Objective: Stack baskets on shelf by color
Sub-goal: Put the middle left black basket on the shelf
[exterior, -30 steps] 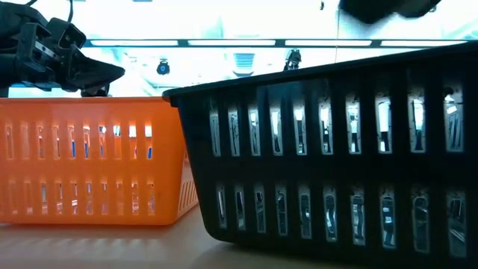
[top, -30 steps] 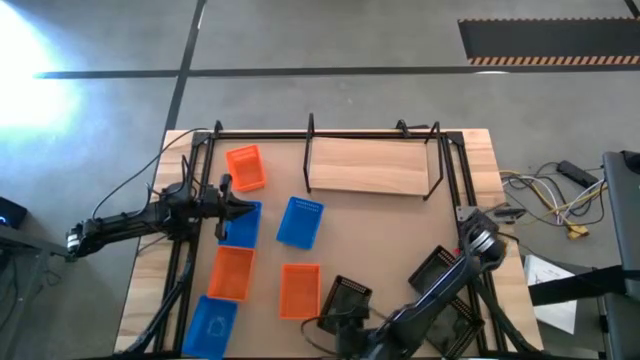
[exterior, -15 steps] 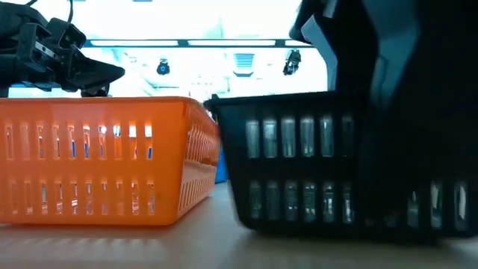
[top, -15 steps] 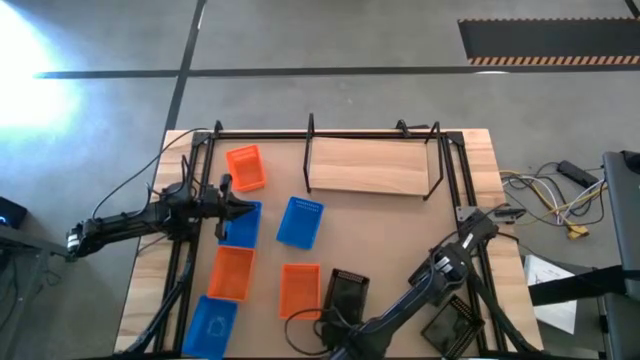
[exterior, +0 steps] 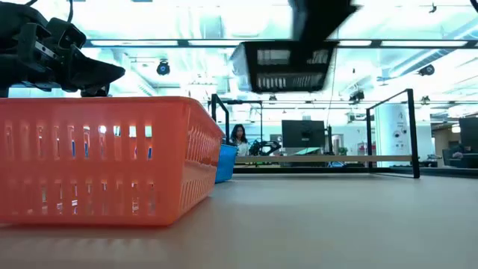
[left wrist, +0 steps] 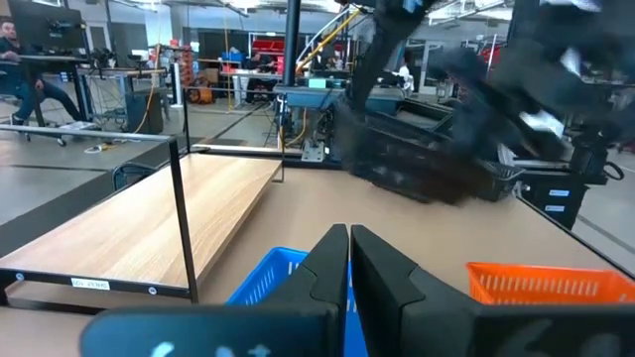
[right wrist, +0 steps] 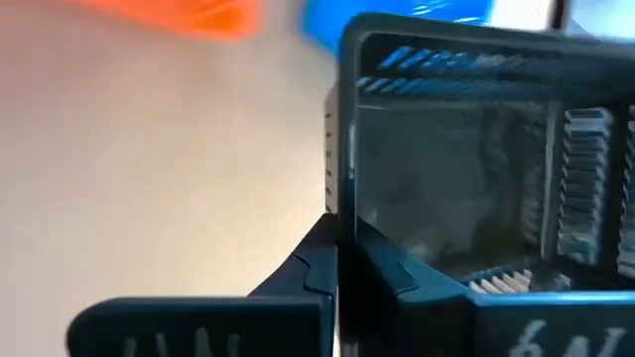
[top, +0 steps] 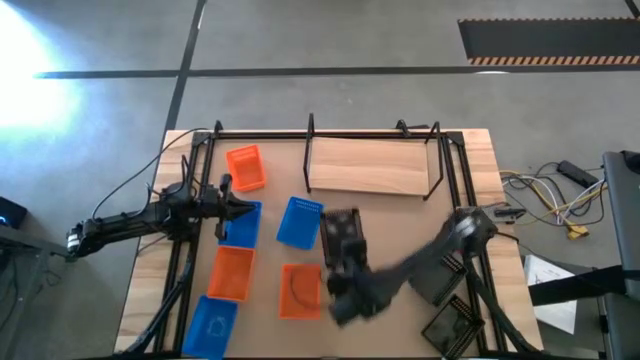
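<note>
A black basket point(top: 342, 238) is held off the desk point(top: 400, 225) by the right end effector point(right wrist: 337, 248), whose fingers are clamped on the basket's rim; in the low view the basket point(exterior: 290, 66) is seen hanging well above the desk surface. From above, it is carried over the middle of the desk, just beside a blue basket point(top: 299, 221) and in front of the shelf point(top: 372, 166), whose wooden board is bare. The left end effector point(top: 238, 207) is held over another blue basket point(top: 240, 224) at the left side, its fingers pressed together with nothing between them. An orange basket point(top: 246, 167) lies near the shelf's left end, two more point(top: 231, 273) point(top: 299, 290) nearer the front, and a third blue one point(top: 210, 325) at the front left corner. Further black baskets point(top: 455, 326) are seen at the right front.
</note>
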You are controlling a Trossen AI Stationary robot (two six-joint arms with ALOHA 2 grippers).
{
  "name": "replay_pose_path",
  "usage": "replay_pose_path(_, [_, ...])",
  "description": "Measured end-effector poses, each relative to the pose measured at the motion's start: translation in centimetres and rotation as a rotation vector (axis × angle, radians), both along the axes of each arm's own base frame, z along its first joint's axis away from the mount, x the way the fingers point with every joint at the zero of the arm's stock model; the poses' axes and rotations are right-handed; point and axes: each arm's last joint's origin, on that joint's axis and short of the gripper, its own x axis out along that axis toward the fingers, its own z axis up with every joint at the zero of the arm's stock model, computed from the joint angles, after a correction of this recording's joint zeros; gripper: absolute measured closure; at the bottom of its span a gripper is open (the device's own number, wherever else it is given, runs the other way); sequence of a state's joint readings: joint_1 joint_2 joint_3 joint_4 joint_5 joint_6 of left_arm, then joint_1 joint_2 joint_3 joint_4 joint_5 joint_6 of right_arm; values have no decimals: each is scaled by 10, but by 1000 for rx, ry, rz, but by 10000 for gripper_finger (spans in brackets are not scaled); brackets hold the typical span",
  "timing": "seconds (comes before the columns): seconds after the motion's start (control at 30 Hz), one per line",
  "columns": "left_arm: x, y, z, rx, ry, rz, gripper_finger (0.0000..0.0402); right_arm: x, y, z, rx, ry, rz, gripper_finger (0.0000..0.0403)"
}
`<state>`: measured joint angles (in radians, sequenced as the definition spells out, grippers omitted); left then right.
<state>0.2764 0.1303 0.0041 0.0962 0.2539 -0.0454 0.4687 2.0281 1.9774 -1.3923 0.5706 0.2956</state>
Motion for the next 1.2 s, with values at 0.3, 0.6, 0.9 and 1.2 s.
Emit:
replay_pose_path(0.3, [0,0,0,0,0,0,402,10,-199,-1,290,-177,-78,394])
replay_pose_path(0.6, [0,0,0,1,-1,0,402,15,-268,-10,291,-186,-95,394])
replay_pose_path(0.9, [0,0,0,0,-1,0,402,35,-273,-29,307,-150,-71,394])
replay_pose_path(1.2, [0,0,0,1,-1,0,402,49,-278,-38,316,-118,-93,394])
